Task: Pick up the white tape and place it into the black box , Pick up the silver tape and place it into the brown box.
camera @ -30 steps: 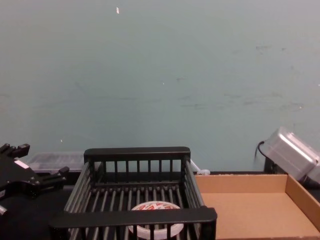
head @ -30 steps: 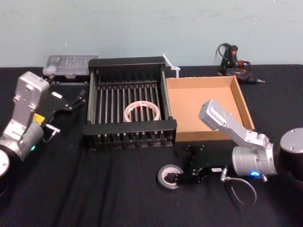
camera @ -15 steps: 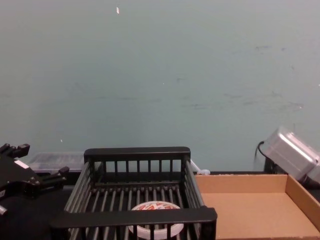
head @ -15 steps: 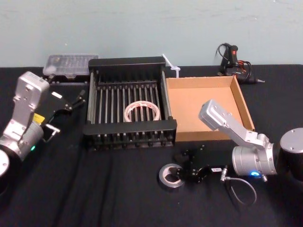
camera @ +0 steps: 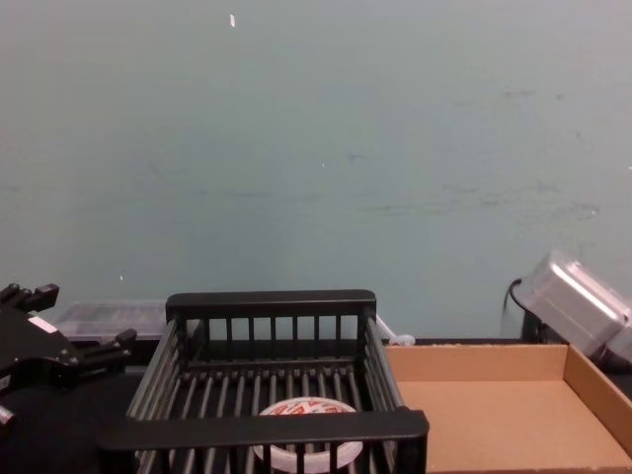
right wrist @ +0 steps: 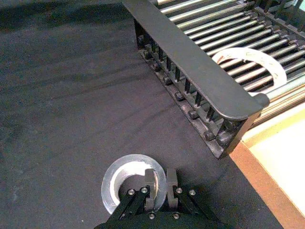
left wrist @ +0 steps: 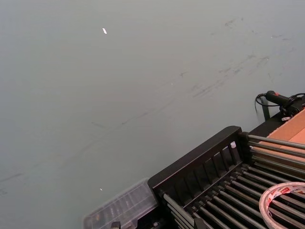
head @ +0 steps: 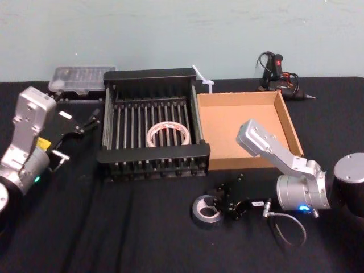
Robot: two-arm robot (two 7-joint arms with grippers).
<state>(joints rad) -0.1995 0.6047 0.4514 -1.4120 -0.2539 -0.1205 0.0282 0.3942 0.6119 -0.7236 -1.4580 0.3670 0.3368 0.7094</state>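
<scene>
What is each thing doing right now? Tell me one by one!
white tape: lying flat in the black box
silver tape: tilted, pinched through its wall
brown box: open, nothing inside
right gripper: shut on the silver tape
left gripper: open, parked beside the black box

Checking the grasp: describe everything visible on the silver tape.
The silver tape is a small thick roll, dark grey-silver outside with a pale whitish core. It sits tilted on the black tablecloth, in front of the brown box. The right pincer is shut on its wall, one finger inside the core, one outside.
</scene>
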